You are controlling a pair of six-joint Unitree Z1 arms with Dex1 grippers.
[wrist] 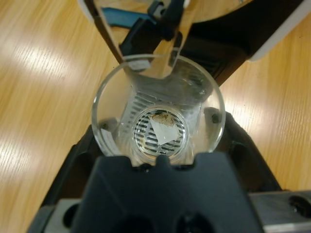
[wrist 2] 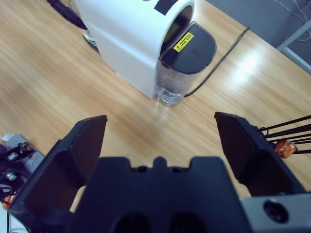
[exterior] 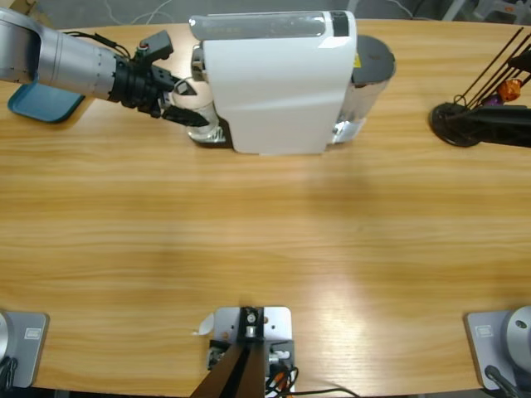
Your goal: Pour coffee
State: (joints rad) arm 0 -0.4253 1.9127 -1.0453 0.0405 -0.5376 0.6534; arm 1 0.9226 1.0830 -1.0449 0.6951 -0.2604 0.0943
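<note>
We have the left gripper (wrist: 158, 145) clamped round the glass tumbler (wrist: 158, 114) at the coffee machine (exterior: 278, 79), table's far edge; next, let go of it there. Right gripper (wrist 2: 163, 145) wide open, empty.

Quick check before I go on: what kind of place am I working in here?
Probably a lab test bench, not a kitchen: a wooden table carrying a white coffee machine, a black capsule rack, and the left gripper holding a glass tumbler.
</note>
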